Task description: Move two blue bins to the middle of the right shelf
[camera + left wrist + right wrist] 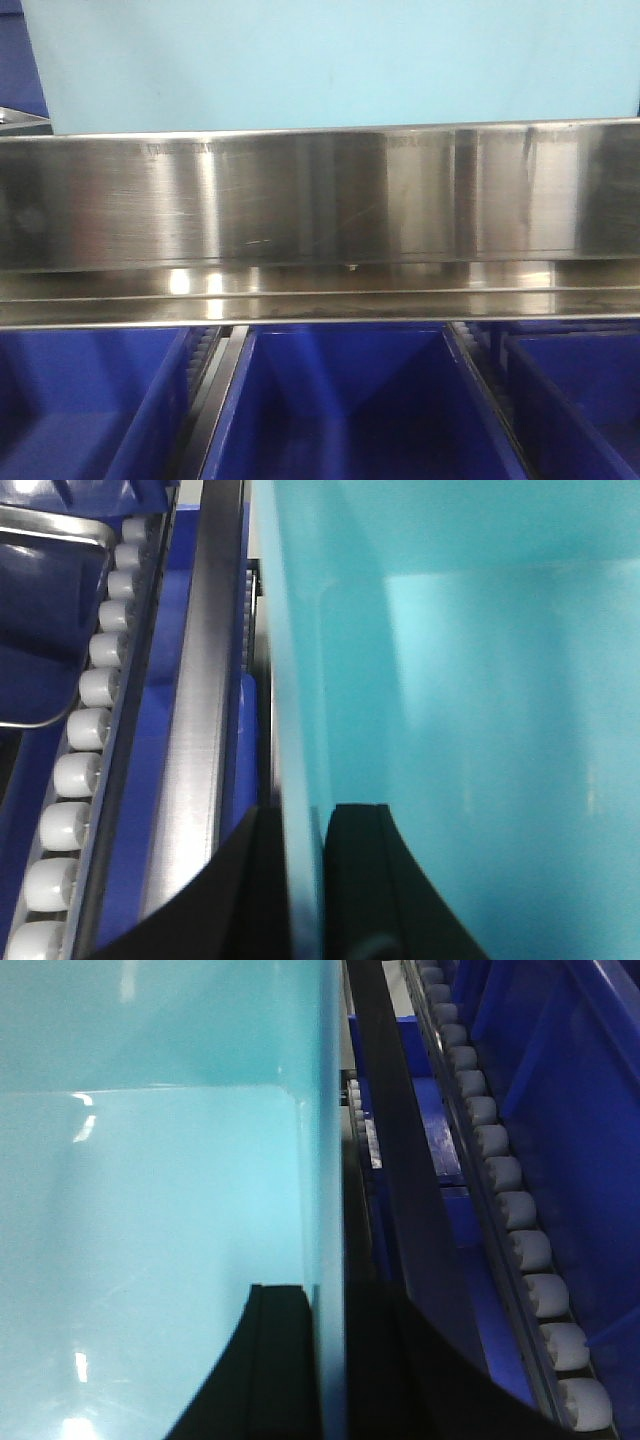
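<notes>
Left gripper (300, 825) and right gripper (335, 1305) each pinch a bin (330, 60) wall; I'm shelving it, next push past rail (320, 200).

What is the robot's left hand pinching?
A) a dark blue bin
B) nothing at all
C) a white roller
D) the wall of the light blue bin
D: in the left wrist view, the left gripper grips the wall of the light blue bin, with black on both sides of it.
</notes>
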Robot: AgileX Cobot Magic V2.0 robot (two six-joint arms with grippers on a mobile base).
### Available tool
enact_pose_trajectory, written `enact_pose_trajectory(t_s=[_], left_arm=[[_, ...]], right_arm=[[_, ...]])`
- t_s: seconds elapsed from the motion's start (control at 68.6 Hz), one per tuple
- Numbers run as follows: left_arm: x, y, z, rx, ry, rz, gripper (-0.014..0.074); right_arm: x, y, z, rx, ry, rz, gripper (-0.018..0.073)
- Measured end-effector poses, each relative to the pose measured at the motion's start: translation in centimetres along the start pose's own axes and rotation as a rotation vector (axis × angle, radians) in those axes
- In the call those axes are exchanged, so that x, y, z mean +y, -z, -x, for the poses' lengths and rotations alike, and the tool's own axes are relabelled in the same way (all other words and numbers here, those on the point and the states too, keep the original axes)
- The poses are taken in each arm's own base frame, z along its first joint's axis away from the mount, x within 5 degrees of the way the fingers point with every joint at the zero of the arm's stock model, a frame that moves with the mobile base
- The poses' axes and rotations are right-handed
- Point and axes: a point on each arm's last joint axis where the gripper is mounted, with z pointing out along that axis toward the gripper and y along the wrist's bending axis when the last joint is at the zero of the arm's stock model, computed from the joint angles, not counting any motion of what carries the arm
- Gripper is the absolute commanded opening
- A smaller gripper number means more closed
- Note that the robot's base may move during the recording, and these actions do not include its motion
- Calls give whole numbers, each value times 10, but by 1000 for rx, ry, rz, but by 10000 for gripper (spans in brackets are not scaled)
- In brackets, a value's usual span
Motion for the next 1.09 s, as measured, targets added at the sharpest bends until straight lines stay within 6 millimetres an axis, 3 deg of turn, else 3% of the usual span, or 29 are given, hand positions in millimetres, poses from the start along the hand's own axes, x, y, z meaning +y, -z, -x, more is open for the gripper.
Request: enact_pose_trajectory(t_s=[0.262, 0.437, 0.772, 1.093], left_arm=[[8, 22, 13, -8, -24, 16, -111], [8, 24, 13, 0, -17, 10, -111], [15, -2, 21, 92, 41, -71, -111], [15, -6, 22, 104, 25, -84, -111]], right_arm=[[1, 5, 3, -8, -17, 22, -162], [0, 16, 10, -26, -33, 30, -162], [-2, 20, 9, 4, -36, 15, -162], [-3, 5, 9, 53, -55, 17, -162]])
